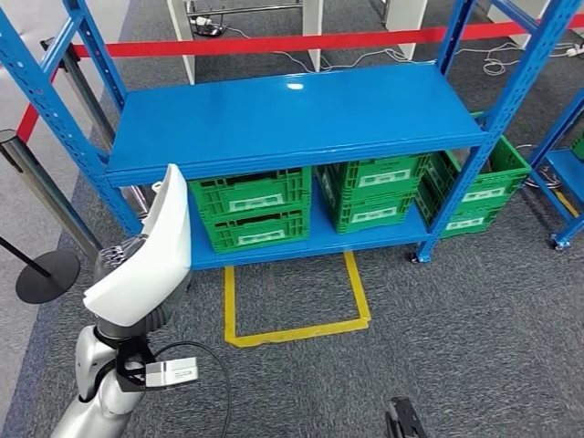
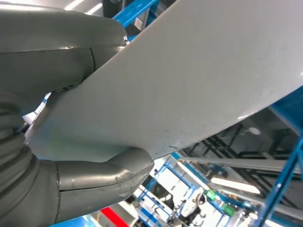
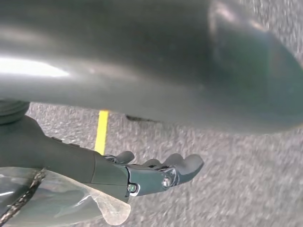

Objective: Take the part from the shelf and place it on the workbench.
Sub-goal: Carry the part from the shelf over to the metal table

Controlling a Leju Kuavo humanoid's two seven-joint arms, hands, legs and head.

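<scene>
Looking at your head view, the left hand point(image 1: 124, 255) has the white part point(image 1: 148, 255) in its grasp, off the shelf point(image 1: 296, 114) and out in front of its left end, up above the grey carpet point(image 1: 447, 338). The part is a curved white shell, tilted, with its upper tip overlapping the front edge of the shelf's top board from where you're watching. Your left wrist view backs that up: the thick grey thumb point(image 2: 107, 177) is pressed against one face of the part point(image 2: 185, 80) and more of the hand point(image 2: 53, 52) clamps the other face, so it's properly pinched between them.

Right hand point(image 3: 157, 172) is down low, fingers stretched out almost straight and slightly apart, nothing in them, with carpet and a bit of yellow line point(image 3: 102, 130) behind it.

Under the shelf's top board you've got three stacks of green crates on the lower board: one point(image 1: 251, 208) nearest the part, one point(image 1: 375, 190) in the middle, and one point(image 1: 475, 187) sticking out past the shelf's right post. A yellow tape outline point(image 1: 296, 310) marks a rectangle on the carpet just in front of the shelf. Red tape point(image 1: 310, 41) runs across behind the shelf. A black round stand base point(image 1: 46, 274) sits left of the shelf, near the hand.
</scene>
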